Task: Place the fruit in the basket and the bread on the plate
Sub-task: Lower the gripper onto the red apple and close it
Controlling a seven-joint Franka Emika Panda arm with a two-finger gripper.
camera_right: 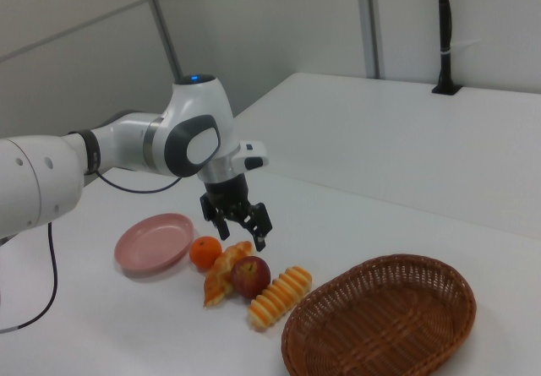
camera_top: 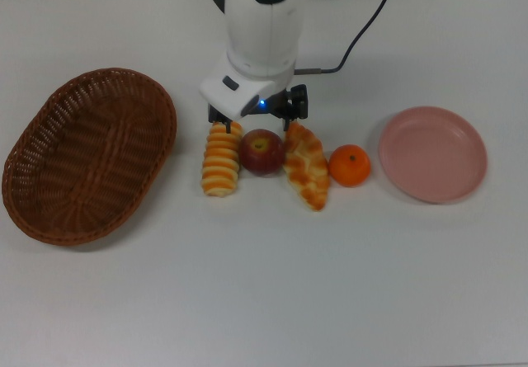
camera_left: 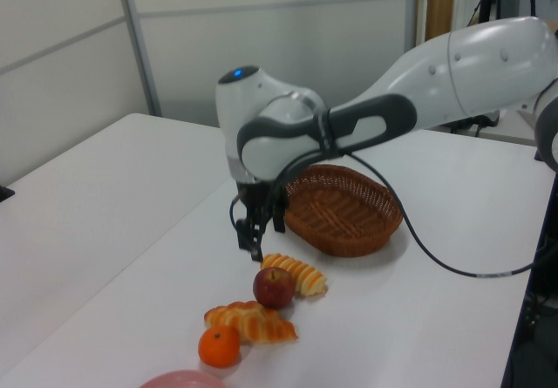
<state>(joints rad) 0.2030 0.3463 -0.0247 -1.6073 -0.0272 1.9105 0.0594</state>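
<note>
Four items lie in a row on the white table. In the top view, from left to right, they are the striped orange-and-cream roll, the dark red apple, the braided golden loaf and the orange mandarin. My gripper is open and hangs just behind and above the apple, one finger near the roll's far end and the other near the loaf's far end. It holds nothing. The brown wicker basket lies empty at the top view's left. The pink plate sits empty at the top view's right.
The white arm reaches over the table's far side, toward the row of food, with a black cable hanging from it. In the top view, bare white tabletop lies in front of the row.
</note>
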